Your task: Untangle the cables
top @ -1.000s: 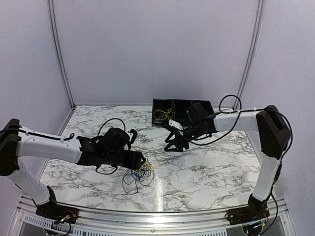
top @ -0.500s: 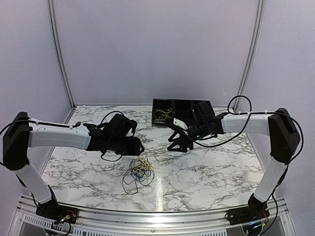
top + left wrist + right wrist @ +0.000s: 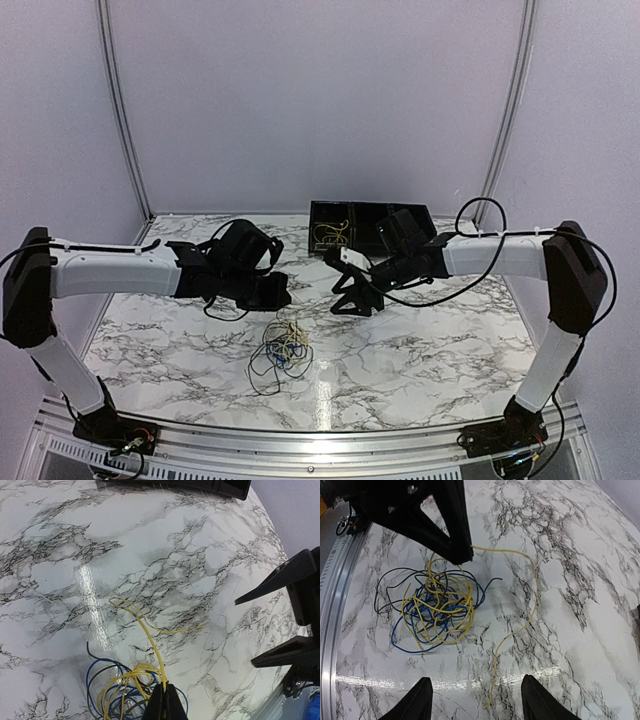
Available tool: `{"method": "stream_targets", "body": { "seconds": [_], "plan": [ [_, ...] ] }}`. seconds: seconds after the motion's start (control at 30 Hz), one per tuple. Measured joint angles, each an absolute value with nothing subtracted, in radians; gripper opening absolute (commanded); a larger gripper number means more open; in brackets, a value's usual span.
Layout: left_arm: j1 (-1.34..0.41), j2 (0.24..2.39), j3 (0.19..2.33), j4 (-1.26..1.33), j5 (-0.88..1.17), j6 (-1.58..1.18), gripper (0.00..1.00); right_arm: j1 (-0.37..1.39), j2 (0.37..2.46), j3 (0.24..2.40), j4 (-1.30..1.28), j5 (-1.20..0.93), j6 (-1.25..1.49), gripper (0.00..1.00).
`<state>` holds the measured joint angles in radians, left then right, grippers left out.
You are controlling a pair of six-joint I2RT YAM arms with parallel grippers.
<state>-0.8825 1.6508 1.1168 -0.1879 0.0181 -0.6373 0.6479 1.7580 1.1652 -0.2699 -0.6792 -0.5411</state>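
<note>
My left gripper (image 3: 281,297) higher than before, clamped on yellow cable (image 3: 532,590), knotted cables (image 3: 437,610) at its 6 o'clock; right gripper (image 3: 477,702) agape.

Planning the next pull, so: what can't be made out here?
Top external: crossings in the cables are too small to trace.
Left wrist: the tangle's near part is cut off by the bottom edge and covered by the left gripper.
Top external: contents of the black tray are tiny and partly behind the right arm.
</note>
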Motion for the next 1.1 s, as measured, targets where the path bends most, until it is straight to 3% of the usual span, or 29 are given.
{"method": "stream_targets", "body": {
  "seconds": [0.43,0.63,0.8,0.93,1.03,1.1],
  "plan": [
    [-0.883,1.405,1.224,-0.214,0.018,-0.662,0.0,0.732,1.759,1.292,-0.228,-0.672,-0.481,0.74],
    [-0.884,1.399,1.231,-0.229,0.017,-0.667,0.0,0.766,1.76,1.333,-0.15,-0.733,-0.418,0.7],
    [-0.884,1.399,1.231,-0.243,0.008,-0.668,0.0,0.785,1.786,1.333,-0.044,-0.801,-0.326,0.5],
    [-0.886,1.399,1.231,-0.246,-0.009,-0.669,0.0,0.787,1.845,1.325,0.049,-0.847,-0.268,0.18],
    [-0.888,1.394,1.231,-0.249,-0.024,-0.669,0.0,0.787,1.885,1.285,0.109,-0.875,-0.222,0.04],
    [-0.889,1.385,1.231,-0.254,-0.034,-0.67,0.0,0.787,1.918,1.264,0.145,-0.896,-0.189,0.0]
  ]
}}
